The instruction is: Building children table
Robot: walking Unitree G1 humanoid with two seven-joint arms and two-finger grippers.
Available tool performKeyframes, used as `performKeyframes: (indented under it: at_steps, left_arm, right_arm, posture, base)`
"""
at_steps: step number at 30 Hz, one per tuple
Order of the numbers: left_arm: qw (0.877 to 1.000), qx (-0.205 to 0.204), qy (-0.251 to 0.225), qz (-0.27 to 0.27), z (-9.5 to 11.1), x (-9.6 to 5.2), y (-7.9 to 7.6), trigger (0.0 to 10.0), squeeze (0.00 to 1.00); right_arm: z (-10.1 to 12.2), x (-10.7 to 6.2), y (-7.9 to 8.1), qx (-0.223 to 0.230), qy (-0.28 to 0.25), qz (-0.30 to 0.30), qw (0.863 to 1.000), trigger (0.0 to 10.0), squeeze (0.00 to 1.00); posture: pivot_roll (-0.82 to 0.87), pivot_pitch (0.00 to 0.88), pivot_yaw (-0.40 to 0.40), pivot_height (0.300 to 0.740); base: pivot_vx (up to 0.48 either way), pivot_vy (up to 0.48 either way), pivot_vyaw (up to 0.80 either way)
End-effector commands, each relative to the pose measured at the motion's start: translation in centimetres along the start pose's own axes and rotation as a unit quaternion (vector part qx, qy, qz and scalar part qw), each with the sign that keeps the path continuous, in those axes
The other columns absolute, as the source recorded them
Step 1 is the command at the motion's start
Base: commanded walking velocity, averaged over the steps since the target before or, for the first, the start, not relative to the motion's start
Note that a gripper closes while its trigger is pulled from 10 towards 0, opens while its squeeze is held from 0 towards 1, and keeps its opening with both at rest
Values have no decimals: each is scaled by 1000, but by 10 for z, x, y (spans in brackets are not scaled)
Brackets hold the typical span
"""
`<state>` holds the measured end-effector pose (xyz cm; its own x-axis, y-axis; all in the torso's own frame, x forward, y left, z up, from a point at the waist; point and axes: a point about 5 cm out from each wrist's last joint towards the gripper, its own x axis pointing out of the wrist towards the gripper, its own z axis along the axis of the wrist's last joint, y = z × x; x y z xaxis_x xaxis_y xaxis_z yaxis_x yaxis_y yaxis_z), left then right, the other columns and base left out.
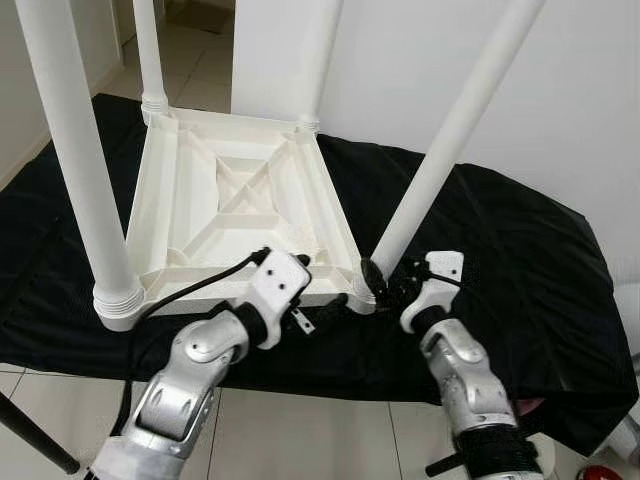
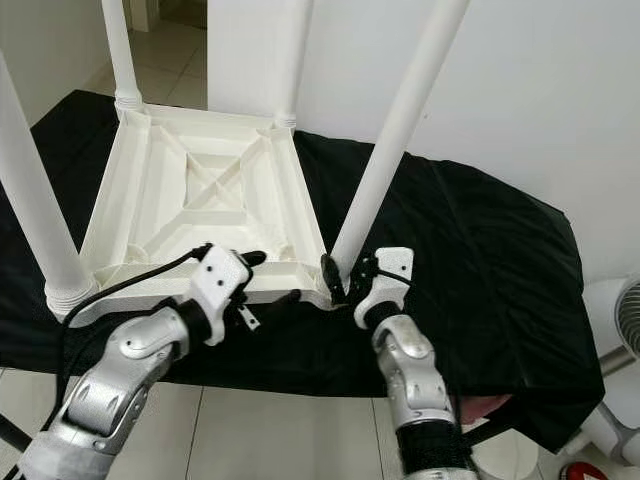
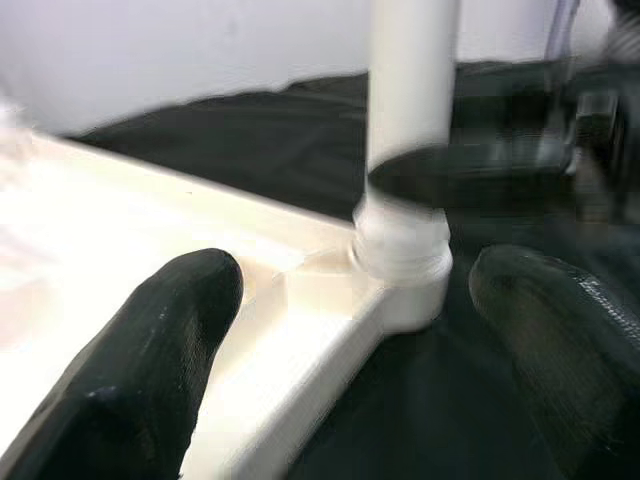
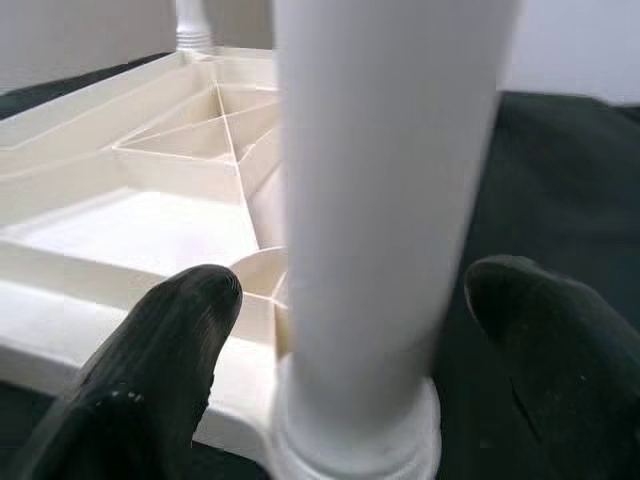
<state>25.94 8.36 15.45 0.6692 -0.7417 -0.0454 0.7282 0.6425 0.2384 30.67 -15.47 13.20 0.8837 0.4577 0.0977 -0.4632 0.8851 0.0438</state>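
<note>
One black cloth [image 1: 520, 250] covers the tiled floor [image 1: 300, 430].

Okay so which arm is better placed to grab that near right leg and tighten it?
The right. The right gripper is open with the near right leg standing between its fingers, just above the socket. The left gripper is open over the edge of the upturned tabletop, beside the leg rather than around it.

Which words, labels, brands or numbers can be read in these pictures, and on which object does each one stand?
None can be read: no print shows on the upturned white plastic table top, its white tube legs, the black cloth or the white wall.
</note>
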Motion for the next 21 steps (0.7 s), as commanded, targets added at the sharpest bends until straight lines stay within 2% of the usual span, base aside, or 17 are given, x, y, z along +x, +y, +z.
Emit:
performKeyframes:
  at_steps: [1, 4, 6, 8, 14, 21]
  left_arm:
    - [1000, 5, -5, -28, 1, 3, -15, 10000, 0]
    - [1000, 2, -5, -30, 1, 3, -17, 10000, 0]
    - [999, 0, 0, -37, 1, 3, -17, 10000, 0]
    - [999, 0, 2, -41, 1, 3, -17, 10000, 0]
    - [999, 0, -1, -40, 3, 3, -15, 10000, 0]
    - [998, -6, -9, -64, 9, 2, -23, 10000, 0]
  right_arm:
    - [-2, -1, -4, -15, 9, 46, 999, 10000, 0]
    - [-2, -1, -6, -22, 14, 57, 998, 10000, 0]
    - [0, 6, -8, -43, 29, 86, 995, 10000, 0]
    - [-2, 13, -9, -43, 40, 101, 993, 10000, 0]
    - [-5, 21, -9, -50, 47, 111, 991, 10000, 0]
    - [-17, 32, -6, -39, 57, 112, 991, 10000, 0]
  posture:
    - [67, 0, -214, 740]
    - [67, 0, -214, 740]
    - [58, 0, -203, 740]
    - [60, 0, -196, 740]
    - [63, 0, -188, 740]
    - [82, 0, -177, 740]
  base:
    - [0, 0, 0]
    - [0, 0, 0]
    - [0, 0, 0]
    - [0, 0, 0]
    - [0, 0, 0]
    - [0, 0, 0]
